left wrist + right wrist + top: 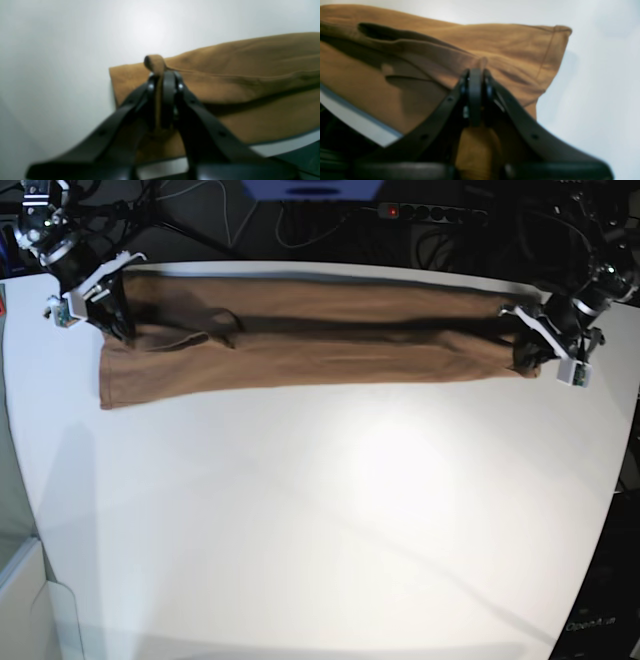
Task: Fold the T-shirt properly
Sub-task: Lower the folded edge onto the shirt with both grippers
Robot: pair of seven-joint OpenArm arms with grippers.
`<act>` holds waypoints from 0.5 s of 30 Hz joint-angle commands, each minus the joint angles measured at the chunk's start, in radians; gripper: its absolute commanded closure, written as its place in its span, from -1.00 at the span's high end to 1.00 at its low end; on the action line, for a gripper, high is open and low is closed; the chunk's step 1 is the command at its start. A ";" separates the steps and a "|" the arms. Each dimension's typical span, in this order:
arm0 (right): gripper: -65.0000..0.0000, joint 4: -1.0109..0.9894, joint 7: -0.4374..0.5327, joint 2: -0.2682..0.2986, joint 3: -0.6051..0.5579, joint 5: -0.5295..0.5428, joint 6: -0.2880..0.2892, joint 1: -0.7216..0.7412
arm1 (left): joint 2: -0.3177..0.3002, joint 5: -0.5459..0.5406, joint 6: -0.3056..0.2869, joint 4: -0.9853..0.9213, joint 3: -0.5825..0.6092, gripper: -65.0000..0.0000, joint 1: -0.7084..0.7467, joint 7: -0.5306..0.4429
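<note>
Along the far edge of the desk (330,510) the T-shirt (300,340) lies stretched into a long narrow band, reaching almost from the far left corner to the far right one. Each end is pinched: the left gripper (163,75) has its jaws clamped tight on a small tuft of the tan cloth, which pokes up above the tips, and the right gripper (475,75) is likewise closed hard on a fold near the hemmed end. The cloth between them looks taut but not flat; a raised ridge and a dark crease run along its length.

The risk, as I judge it, is in the thin holds. If either arm pulls outward or lifts unevenly, the tuft could slip free and that end would drop, spoiling the fold line. Carrying the ridge over as it lies would also trap wrinkles inside the next fold, and part of the band appears close to the desk's far edge, where it might slide off.
</note>
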 commanded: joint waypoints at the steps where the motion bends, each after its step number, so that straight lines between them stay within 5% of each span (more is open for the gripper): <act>1: -0.99 0.013 0.024 0.017 0.011 0.016 0.003 -0.003 | -0.014 -0.006 -0.007 0.015 -0.007 -0.91 0.001 -0.025; 8: -0.99 0.013 0.024 0.017 0.011 0.016 0.003 -0.003 | -0.021 -0.006 -0.039 0.021 -0.036 -0.86 0.018 -0.024; 15: -0.78 0.013 0.024 0.019 0.010 0.016 0.003 -0.003 | -0.012 -0.006 -0.039 0.013 -0.097 -0.01 0.031 -0.022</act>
